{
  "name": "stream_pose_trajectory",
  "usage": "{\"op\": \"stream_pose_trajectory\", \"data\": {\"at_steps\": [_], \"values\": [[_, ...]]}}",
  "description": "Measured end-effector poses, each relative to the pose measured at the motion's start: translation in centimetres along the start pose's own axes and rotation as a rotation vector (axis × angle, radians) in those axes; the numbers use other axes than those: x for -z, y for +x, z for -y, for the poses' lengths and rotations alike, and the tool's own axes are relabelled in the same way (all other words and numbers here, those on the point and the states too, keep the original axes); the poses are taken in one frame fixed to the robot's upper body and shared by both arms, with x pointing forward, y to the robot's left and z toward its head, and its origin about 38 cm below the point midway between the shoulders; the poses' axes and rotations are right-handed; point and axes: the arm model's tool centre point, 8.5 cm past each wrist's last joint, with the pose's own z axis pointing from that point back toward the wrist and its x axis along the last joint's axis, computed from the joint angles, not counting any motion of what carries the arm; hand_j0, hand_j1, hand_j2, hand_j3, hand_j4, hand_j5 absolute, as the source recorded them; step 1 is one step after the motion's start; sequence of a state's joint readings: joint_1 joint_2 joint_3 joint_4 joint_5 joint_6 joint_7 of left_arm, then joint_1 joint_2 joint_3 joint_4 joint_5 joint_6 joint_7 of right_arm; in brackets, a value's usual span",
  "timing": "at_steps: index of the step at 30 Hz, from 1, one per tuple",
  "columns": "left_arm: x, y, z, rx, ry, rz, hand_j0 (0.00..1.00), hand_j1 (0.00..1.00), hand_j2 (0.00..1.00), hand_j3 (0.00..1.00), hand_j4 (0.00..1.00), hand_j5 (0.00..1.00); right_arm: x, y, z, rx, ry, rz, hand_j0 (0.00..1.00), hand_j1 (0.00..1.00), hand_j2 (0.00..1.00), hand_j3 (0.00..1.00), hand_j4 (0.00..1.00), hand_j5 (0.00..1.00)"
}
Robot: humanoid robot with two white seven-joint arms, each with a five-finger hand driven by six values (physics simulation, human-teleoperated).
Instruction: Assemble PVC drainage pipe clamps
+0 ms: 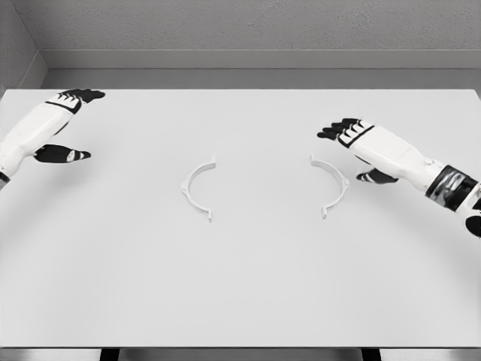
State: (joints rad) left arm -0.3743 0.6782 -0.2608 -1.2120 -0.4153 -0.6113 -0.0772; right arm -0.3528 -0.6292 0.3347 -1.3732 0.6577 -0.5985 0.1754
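Two white half-ring clamp pieces lie flat on the white desk (240,286), a little above its middle. The left half (197,187) curves with its bulge toward the left and its open side toward the right; a small tab juts from each of its ends. The right half (333,184) mirrors it, bulging to the right with its open side facing left, and also carries a tab at each end. The two open sides face one another across a plain gap of desk, so the halves are well apart and not joined.

The left robot hand (56,124) comes in from the left edge and hovers near the far left corner of the desk, well apart from the left half. Its dark fingers are spread, the thumb held away below the others, and it holds nothing.

The right robot hand (361,147) reaches in from the right edge, its white forearm slanting up toward the middle. It sits just beside the right half, above and to the right of the piece's upper end. Its fingers are loosely spread, thumb hanging below, and it grips nothing; whether any fingertip touches the piece cannot be told.

Behind the desk stands a grey wall (248,26)
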Motion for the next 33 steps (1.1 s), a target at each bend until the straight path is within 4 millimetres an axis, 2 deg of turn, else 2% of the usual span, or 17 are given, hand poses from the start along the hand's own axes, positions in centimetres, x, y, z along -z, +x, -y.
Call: {"op": "stream_pose_trajectory", "data": {"at_steps": [6, 15, 33], "values": [[0.8, 1.7, 2.3, -0.034, -0.024, 0.043, 1.00, 1.00, 1.00, 1.00, 1.00, 1.00, 0.2, -0.5, -0.9, 0.020, 0.016, -0.038, 1.00, 1.00, 1.00, 1.00, 1.00, 1.00], [1.4, 4.4, 4.1, -0.058, -0.035, 0.111, 1.00, 1.00, 1.00, 1.00, 1.00, 1.00, 0.6, -1.0, -1.8, 0.056, 0.020, -0.079, 1.00, 1.00, 1.00, 1.00, 1.00, 1.00], [1.3, 4.2, 4.0, -0.054, -0.037, 0.105, 1.00, 1.00, 1.00, 1.00, 1.00, 1.00, 2.0, 0.0, -2.4, 0.073, 0.024, -0.061, 1.00, 1.00, 1.00, 1.00, 1.00, 1.00]]}}
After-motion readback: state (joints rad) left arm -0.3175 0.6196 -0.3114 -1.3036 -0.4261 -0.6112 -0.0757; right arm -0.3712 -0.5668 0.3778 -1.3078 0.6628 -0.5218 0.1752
